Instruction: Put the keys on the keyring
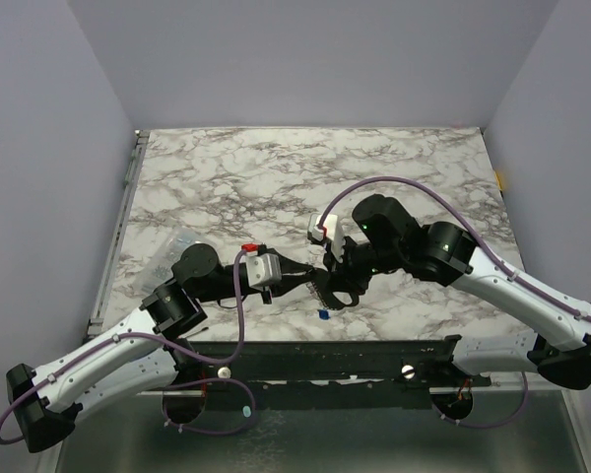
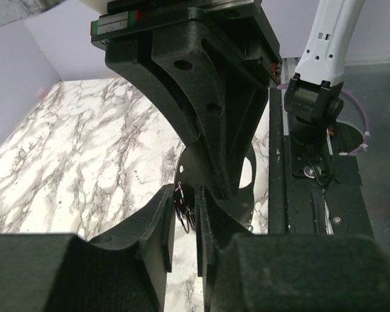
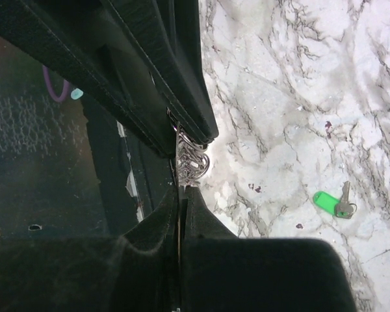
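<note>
The right gripper [image 3: 182, 190] is clamping the keyring [image 3: 194, 162], the left gripper [image 2: 185, 198] straddling it, grip unclear. The green key [image 3: 325, 201] is lying well apart.

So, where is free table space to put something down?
Free: the far half of the table, from its far edge to the arms, and the strip right of the right arm. Crowded: near centre, where the left gripper and right gripper meet by the blue key, and left, by the clear bag.
</note>
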Tool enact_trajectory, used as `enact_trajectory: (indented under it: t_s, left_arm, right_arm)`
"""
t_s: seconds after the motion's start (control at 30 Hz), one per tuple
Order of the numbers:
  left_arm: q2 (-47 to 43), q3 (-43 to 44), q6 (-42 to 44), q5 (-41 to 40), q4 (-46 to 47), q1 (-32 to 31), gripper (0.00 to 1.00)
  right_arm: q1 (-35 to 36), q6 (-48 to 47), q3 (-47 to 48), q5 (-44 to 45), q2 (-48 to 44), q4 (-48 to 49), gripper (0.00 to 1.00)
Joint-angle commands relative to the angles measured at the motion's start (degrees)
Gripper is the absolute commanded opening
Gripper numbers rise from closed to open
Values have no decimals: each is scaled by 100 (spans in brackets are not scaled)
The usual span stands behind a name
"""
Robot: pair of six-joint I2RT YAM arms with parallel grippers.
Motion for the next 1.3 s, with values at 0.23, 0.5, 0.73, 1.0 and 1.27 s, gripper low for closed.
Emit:
enact_trajectory:
  t_s: [0.23,0.5,0.73,1.0,1.27]
  left_arm:
    - [-122,92,-42,-152,-31,12,32]
    - [-128,243,-142,30,-141,5,40]
    - [-74,432,3,-15,-498,5,36]
    - [30,415,134,-147,-694,9,33]
    - [73,450,189,-135,-695,7,21]
  right_arm:
    - [104,-17,203,118,-74,-120,1]
    - [108,-8,210,123,-72,-117,1]
    - [113,-8,242,118,-63,-131,1]
    - [109,-8,255,95,-71,-133,1]
    - [119,3,203,80,-66,-111,1]
